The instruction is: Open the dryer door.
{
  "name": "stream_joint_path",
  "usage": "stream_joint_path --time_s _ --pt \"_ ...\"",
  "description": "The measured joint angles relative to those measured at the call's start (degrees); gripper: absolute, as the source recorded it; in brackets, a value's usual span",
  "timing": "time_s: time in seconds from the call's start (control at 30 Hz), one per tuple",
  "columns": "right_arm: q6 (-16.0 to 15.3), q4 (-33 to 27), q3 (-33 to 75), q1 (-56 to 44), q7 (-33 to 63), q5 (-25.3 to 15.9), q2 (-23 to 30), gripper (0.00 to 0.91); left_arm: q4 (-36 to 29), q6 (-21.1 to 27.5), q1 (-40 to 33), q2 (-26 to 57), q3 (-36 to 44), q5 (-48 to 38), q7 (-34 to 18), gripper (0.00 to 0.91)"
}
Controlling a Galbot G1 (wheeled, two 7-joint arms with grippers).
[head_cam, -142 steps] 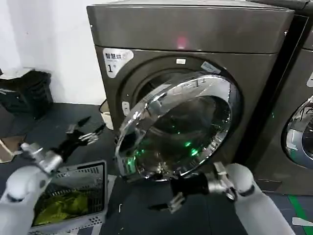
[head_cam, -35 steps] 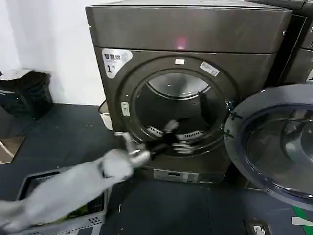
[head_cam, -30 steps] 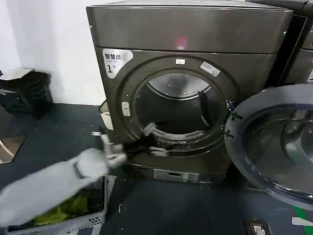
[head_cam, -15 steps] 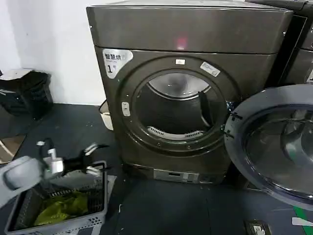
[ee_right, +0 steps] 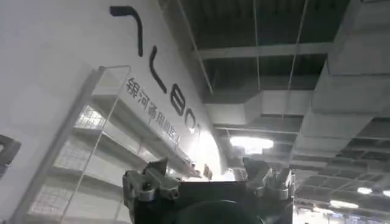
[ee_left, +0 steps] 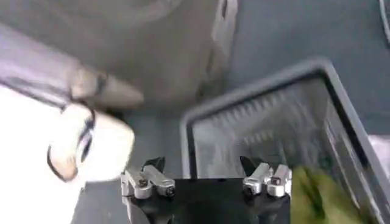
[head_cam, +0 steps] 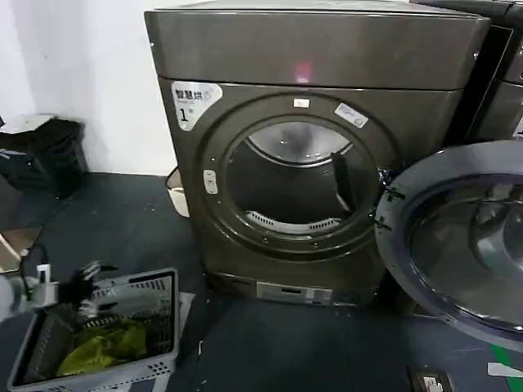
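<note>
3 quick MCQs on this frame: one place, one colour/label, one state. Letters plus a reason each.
1. Where is the left gripper?
A. inside the drum
B. over the basket, low on the robot's left
C. on the door ring

2. What marks the dryer's silver label?
A. 1
B. 7
C. nothing

3. How does the door stand?
A. shut flush
C. swung wide open to the right
B. lifted off and lying on the floor

Key: 1 B: the left gripper hangs at the rim of the basket, its jaws apart, away from the dryer. 2 A: the label shows a "1". 3 C: the door stands on its hinge side, grey inner face outward, and the drum opening is bare.
</note>
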Motion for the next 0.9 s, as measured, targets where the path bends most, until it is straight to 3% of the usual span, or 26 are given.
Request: stream_joint_path --time_s 0.4,0.9 --pt "-0.22 0.81 0.66 -1.52 -0.22 1.44 1.60 0.907 2.17 -1.78 -0.21 0.06 -1.53 7.70 3.90 0.907" --pt "0.53 1.62 -0.34 -1.01 -1.20 1.18 2.50 0.907 3.73 -3.50 0.15 0.07 -1.43 9.65 4.69 0.907"
